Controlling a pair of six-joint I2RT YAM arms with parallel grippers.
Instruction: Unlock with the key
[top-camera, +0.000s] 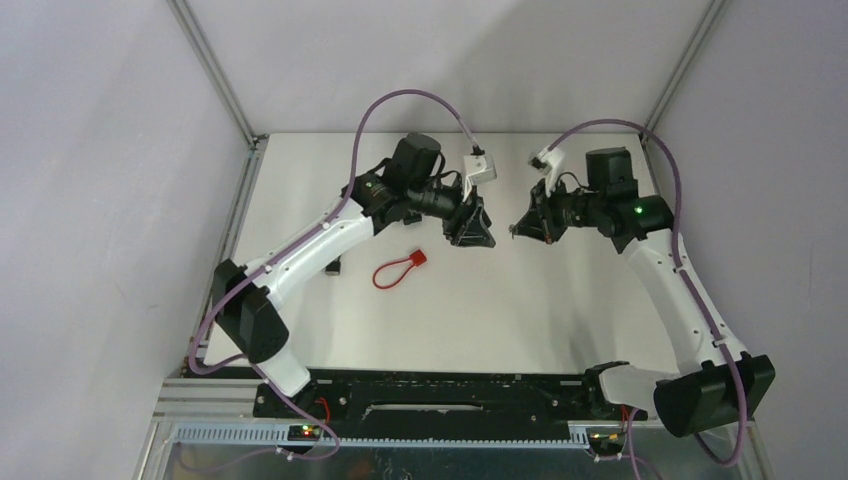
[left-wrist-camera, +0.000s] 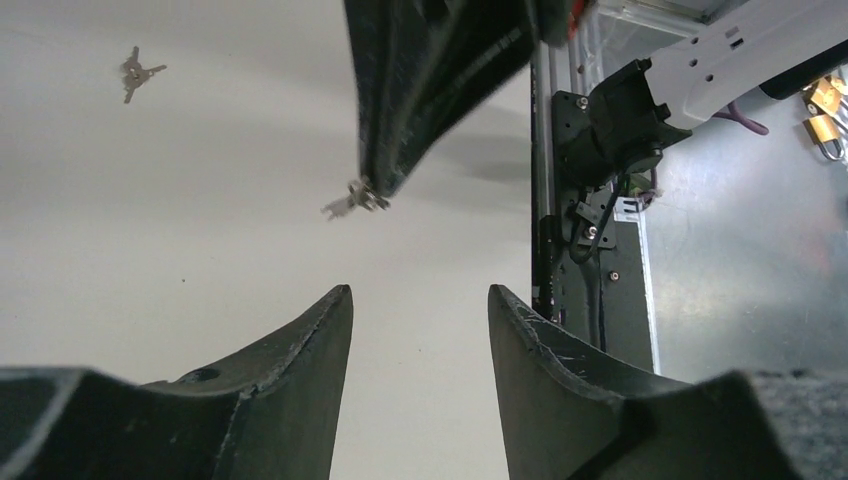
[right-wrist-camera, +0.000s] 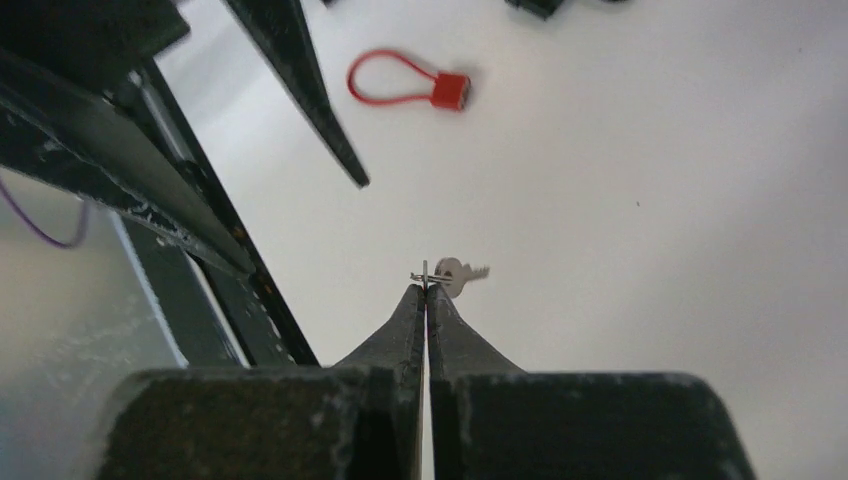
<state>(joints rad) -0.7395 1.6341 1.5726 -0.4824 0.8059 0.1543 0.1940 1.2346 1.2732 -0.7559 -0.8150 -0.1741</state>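
Currently the right end effector (right-wrist-camera: 427, 290) has its fingers pressed together on a small silver key (right-wrist-camera: 452, 273). It pinches the key only at the very tips, so most of it sticks out past them. It hangs above the desk (top-camera: 560, 310), facing the left end effector (left-wrist-camera: 420, 300), whose fingers are spread with nothing between them. The red cable lock (top-camera: 400, 268) lies flat on the desk, off to the side of both, and neither arm touches it. Another bunch of keys (left-wrist-camera: 140, 72) lies apart on the desk.

The grip looks like the weak point. With so little metal held, the key could pivot or slip out when it meets the keyhole or is passed across. The lock is loose and looks light, so it would likely slide or twist away under a push unless the left end effector steadies its body first. The keyhole's direction cannot be made out, so misalignment is a real risk.
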